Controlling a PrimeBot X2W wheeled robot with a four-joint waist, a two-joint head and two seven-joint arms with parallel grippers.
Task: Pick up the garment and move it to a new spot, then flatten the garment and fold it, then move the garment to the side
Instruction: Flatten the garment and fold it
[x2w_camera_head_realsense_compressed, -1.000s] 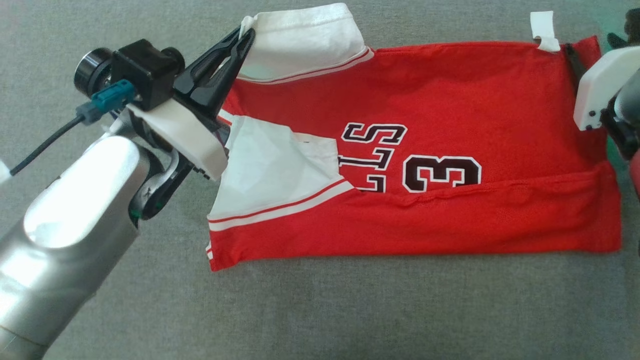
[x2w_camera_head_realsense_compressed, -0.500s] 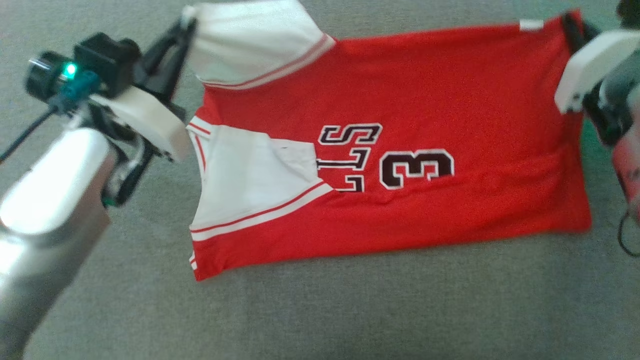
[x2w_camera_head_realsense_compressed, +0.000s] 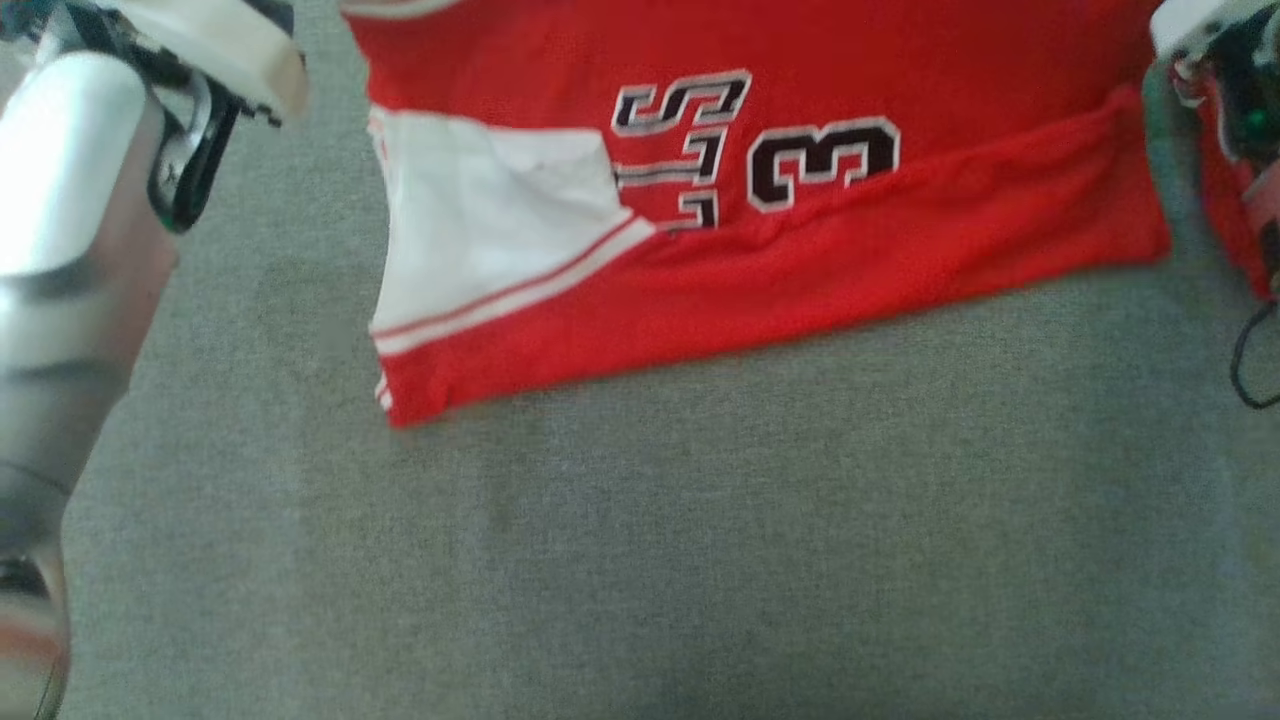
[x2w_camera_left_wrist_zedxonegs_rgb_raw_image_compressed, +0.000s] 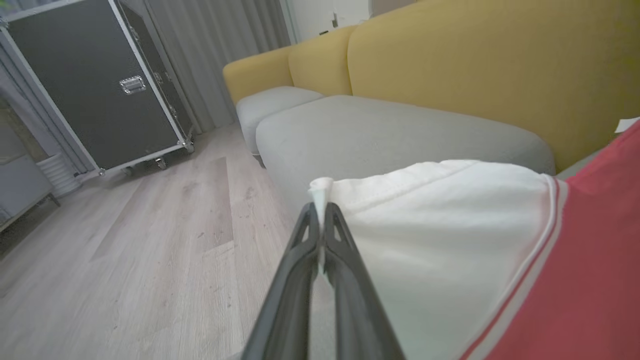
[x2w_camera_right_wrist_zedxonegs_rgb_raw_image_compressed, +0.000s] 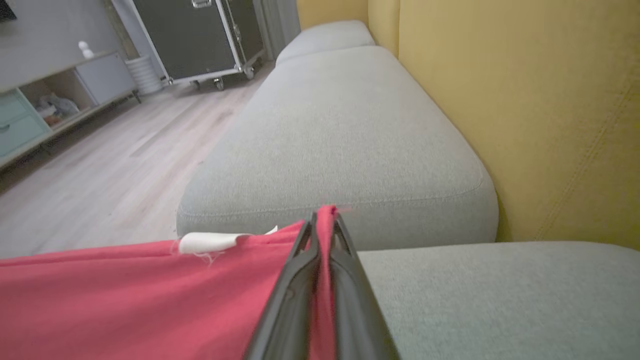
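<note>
The left gripper (x2w_camera_left_wrist_zedxonegs_rgb_raw_image_compressed: 321, 215) has its two dark fingers pressed together on the white sleeve tip of the garment (x2w_camera_head_realsense_compressed: 900, 230), with its silvery forearm (x2w_camera_head_realsense_compressed: 60, 200) off the garment's left end. The right gripper (x2w_camera_right_wrist_zedxonegs_rgb_raw_image_compressed: 324, 224) is clamped on the garment's red corner at the opposite end, its wrist (x2w_camera_head_realsense_compressed: 1215, 50) just beside that edge.

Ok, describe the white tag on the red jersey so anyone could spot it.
Find the grey sofa cushion, then the red jersey before it. On its top edge, beside the right claw pinching the corner, sits a small white tag, pale against plain red.
</note>
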